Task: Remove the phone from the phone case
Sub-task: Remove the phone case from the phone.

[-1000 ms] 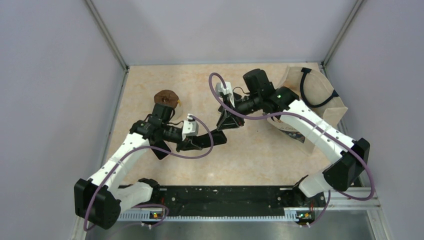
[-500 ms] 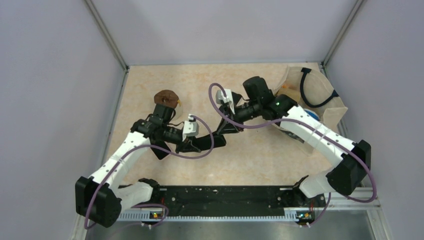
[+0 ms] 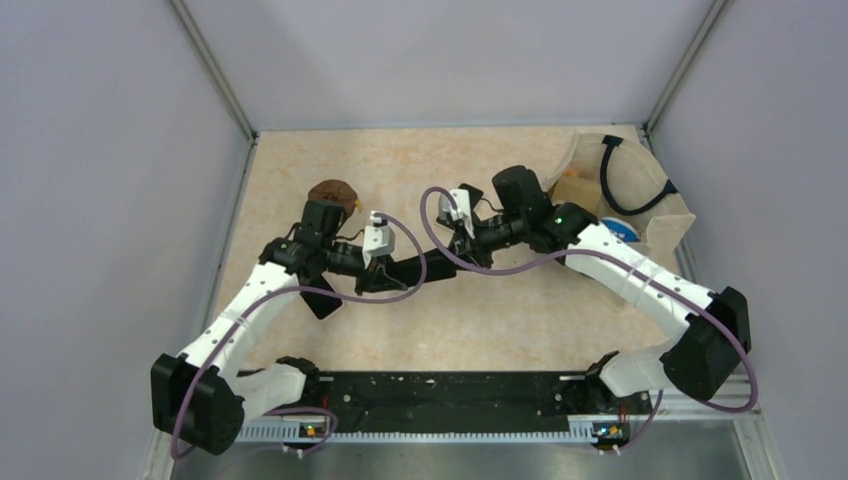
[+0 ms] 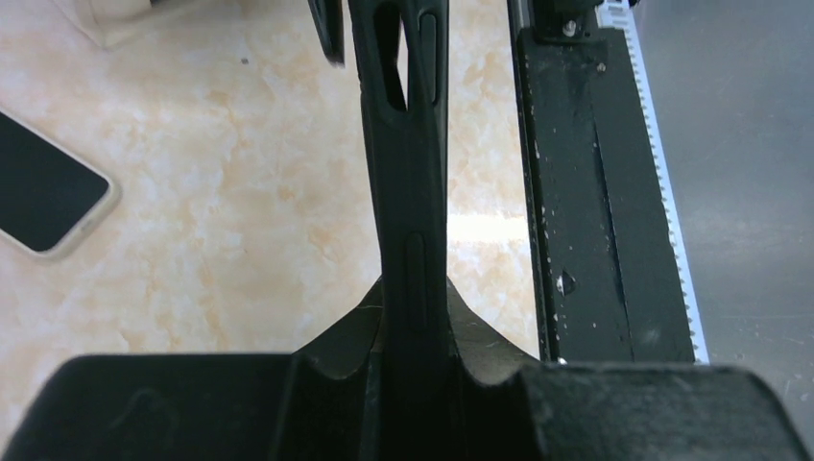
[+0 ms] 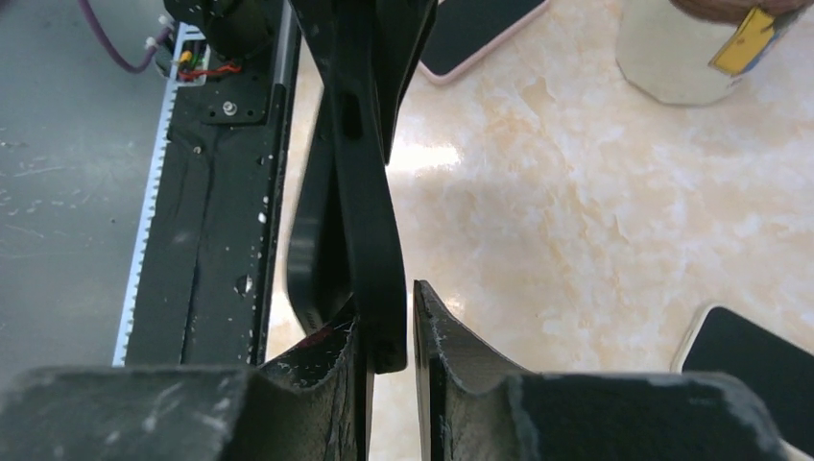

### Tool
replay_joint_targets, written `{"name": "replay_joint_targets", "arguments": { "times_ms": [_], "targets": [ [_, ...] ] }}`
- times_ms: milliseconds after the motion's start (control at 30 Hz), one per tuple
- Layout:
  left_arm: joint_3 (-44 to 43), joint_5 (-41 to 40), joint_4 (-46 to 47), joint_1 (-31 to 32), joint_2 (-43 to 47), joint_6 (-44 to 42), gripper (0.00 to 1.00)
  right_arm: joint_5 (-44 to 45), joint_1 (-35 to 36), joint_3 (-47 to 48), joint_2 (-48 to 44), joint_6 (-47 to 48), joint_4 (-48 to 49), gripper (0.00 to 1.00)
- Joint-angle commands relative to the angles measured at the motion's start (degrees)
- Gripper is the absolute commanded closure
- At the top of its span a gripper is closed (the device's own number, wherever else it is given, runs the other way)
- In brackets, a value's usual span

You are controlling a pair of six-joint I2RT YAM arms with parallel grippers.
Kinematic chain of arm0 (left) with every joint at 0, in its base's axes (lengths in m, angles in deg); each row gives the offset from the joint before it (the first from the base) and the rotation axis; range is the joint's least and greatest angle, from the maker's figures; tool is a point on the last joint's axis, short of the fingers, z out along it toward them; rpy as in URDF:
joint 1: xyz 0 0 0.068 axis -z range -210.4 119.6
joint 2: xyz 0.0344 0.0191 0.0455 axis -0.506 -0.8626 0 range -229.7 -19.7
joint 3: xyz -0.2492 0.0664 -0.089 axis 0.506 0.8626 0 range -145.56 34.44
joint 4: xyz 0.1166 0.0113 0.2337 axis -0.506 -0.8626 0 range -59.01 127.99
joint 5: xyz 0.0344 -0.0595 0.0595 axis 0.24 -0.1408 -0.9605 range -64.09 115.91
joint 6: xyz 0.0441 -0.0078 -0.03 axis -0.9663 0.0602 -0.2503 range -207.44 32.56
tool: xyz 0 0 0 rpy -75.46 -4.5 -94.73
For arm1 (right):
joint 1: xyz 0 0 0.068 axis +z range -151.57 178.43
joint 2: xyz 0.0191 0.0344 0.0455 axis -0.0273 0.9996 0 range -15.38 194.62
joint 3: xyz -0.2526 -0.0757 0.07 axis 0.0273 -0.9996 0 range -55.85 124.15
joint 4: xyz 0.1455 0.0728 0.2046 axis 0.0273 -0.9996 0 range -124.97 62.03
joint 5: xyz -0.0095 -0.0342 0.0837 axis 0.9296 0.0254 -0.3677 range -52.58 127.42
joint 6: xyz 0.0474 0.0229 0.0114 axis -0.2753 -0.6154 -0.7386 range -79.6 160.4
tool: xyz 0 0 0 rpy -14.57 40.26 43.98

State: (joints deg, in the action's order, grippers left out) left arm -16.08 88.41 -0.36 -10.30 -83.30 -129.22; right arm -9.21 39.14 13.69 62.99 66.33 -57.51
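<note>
Right gripper (image 3: 462, 242) has been brought down and in toward the left gripper (image 3: 398, 276) over the last second. The gap between them is closed up, and the black phone case (image 3: 425, 268) is now spanned between both, held clear of the tabletop (image 3: 500, 310).

Left gripper (image 4: 413, 322) is clenched on one end of the phone case (image 4: 408, 192), which is seen edge-on with the side-button strip and a cutout visible. Right gripper (image 5: 384, 336) is slightly open around the rim at the other end of the phone case (image 5: 370, 202). That rim is seen bowed away from a flat dark slab alongside it, judged to be the phone (image 5: 309, 240), partly unseated. This is not confirmed, since only edge-on views are given.

Handling, as judged:
- **Case:** soft, rubbery and easily flexed, so it is best taken by a rim or corner and peeled rather than pulled.
- **Phone:** rigid, smooth and glass-faced, so slipping is expected and damage is likely if it is dropped. It should be held across its long edges, not by the screen.
- **Load:** light for both arms.
- **Risk:** the rim is thin, so grip can be lost when it snaps free.

Second phone (image 4: 43, 197), in a pale case, is laid flat on the tabletop, well apart and not involved.
</note>
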Motion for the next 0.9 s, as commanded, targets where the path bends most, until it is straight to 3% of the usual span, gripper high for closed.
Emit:
{"name": "replay_joint_targets", "arguments": {
  "times_ms": [0, 367, 867],
  "targets": [
    [-5.07, 12.17, 16.37, -1.05, 2.06, 6.85, 1.0, 3.36, -0.41, -3.17, -0.61, 2.14, -3.14, 0.81],
    [-3.45, 8.7, 24.19, -2.08, 1.42, 16.11, 1.0, 4.2, -1.93, -3.89, -2.73, 2.37, -3.71, 0.79],
    [-3.63, 6.8, 15.36, -5.41, 0.9, 5.68, 1.0, 12.93, -4.32, 5.05, -7.25, 15.94, -24.26, 0.66]
  ]
}}
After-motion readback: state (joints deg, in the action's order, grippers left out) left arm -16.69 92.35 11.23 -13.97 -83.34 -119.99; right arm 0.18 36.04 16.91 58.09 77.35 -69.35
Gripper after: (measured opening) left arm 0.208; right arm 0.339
